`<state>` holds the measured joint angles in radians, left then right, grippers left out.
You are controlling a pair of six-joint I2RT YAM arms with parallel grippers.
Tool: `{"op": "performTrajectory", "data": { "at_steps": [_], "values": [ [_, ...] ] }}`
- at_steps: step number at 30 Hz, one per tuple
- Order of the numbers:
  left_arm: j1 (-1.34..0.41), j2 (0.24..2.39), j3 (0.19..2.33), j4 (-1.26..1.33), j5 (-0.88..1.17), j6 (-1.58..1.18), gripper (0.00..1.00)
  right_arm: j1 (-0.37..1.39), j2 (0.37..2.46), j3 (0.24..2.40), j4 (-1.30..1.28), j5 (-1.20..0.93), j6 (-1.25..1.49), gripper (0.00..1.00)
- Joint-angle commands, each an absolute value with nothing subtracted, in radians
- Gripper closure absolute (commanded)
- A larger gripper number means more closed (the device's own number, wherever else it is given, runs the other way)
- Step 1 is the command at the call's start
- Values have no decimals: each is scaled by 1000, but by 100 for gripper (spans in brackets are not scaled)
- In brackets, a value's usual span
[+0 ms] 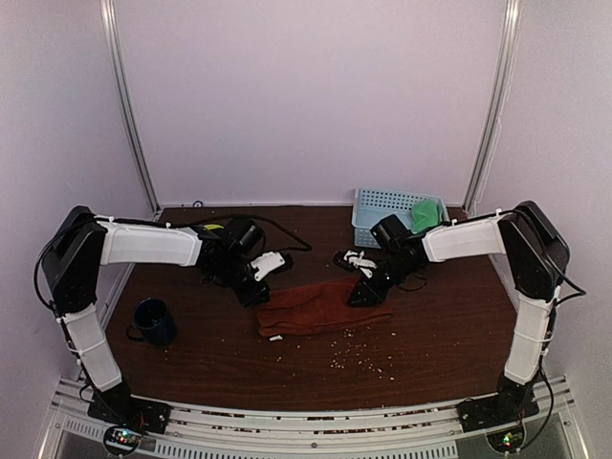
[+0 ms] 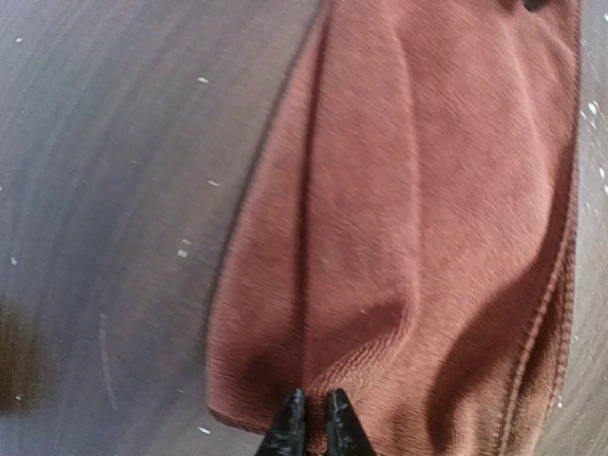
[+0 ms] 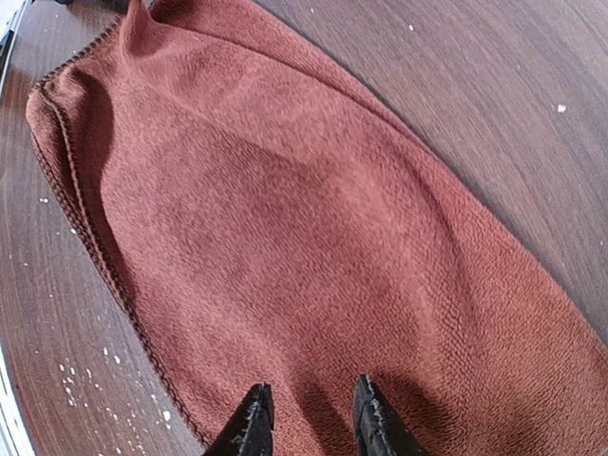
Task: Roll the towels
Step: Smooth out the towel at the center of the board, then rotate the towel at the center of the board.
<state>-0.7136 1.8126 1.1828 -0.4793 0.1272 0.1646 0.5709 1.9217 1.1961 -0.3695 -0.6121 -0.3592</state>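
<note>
The red towel [image 1: 320, 306] lies folded into a long strip across the middle of the table [image 1: 449, 330], while the green towel [image 1: 426, 214] sits bunched in the blue basket [image 1: 378, 206] at the far right. The left gripper [image 2: 312, 418] is down at the strip's left end, fingers all but together and pinching a small ridge of cloth. The right gripper [image 3: 309, 418] rests on the opposite end with its fingers a little apart, tips on the flat cloth.

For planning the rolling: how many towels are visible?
2. The rust towel lies on the table, centre; the green towel sits in the light-blue basket, far right. Others may hide inside it.
</note>
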Motion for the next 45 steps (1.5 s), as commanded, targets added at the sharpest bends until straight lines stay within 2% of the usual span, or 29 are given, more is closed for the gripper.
{"op": "performTrajectory", "data": {
  "at_steps": [1,5,10,12,15,18,21,25,29,32,37,45],
  "values": [
    [-656,1839,1231,-451,92,73,93,562,1872,1163,-355,-578,-356,69],
    [-584,1856,1241,-456,108,-1,98,556,1862,1145,-350,-557,-352,69],
    [-553,1905,1247,-483,99,-36,98,549,1865,1136,-342,-547,-343,68],
    [-551,1942,1269,-519,93,-44,92,549,1874,1141,-345,-553,-342,68],
    [-552,1953,1278,-535,69,-65,72,549,1879,1149,-350,-557,-341,68],
    [-552,1901,1282,-550,21,-80,62,545,1857,1166,-375,-589,-345,68],
    [-553,1834,1296,-577,-17,-91,55,534,1805,1190,-390,-616,-340,67],
    [-566,1750,1304,-580,1,-106,52,504,1792,1284,-428,-636,-329,64],
    [-622,1722,1291,-545,80,-133,54,491,1860,1397,-462,-611,-327,64],
    [-673,1738,1262,-500,138,-180,64,491,1926,1465,-474,-593,-323,64],
    [-713,1755,1138,-396,210,-310,75,491,2008,1505,-457,-574,-318,65],
    [-724,1727,977,-348,322,-388,79,491,2064,1446,-475,-493,-353,66]
  ]
}}
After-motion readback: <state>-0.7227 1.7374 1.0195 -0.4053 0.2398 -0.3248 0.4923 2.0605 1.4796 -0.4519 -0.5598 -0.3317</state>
